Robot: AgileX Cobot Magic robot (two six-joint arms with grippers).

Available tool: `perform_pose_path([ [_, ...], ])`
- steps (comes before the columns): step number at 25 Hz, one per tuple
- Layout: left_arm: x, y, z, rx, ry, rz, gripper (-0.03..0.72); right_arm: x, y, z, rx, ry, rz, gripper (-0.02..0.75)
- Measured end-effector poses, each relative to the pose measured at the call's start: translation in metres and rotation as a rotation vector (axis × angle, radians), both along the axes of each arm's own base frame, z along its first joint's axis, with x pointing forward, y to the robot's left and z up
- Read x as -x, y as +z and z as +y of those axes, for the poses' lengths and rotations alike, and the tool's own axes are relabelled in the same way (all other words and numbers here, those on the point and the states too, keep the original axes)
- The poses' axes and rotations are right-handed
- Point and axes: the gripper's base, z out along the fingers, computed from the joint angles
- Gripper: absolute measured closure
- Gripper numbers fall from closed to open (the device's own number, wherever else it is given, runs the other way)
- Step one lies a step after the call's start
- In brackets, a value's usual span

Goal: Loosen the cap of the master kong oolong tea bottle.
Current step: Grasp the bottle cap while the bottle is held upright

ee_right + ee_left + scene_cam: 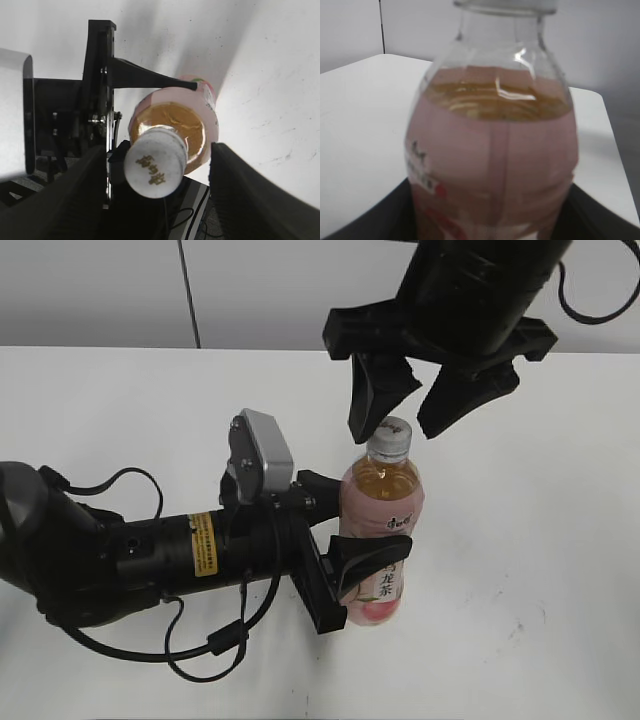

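The master kong oolong tea bottle (382,530) stands upright on the white table, clear with amber tea and a pink label. It fills the left wrist view (492,150). My left gripper (350,545) is shut on the bottle's body, one finger on each side. The white cap (391,437) with a dark logo is on the neck. It shows from above in the right wrist view (155,162), over the bottle (200,107). My right gripper (420,405) hangs open just above the cap, its fingers to either side and apart from it (157,192).
The white table (540,560) runs to a grey wall at the back. My left arm (130,555) lies across the front left with loose black cables under it.
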Motion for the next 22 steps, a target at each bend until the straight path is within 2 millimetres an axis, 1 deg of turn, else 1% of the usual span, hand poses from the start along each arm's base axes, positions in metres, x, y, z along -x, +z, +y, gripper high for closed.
perform_pose_path([
  [22, 0.0000, 0.0000, 0.0000, 0.000, 0.000, 0.000, 0.283, 0.0013, 0.0005, 0.0024, -0.026, -0.006, 0.020, 0.258],
])
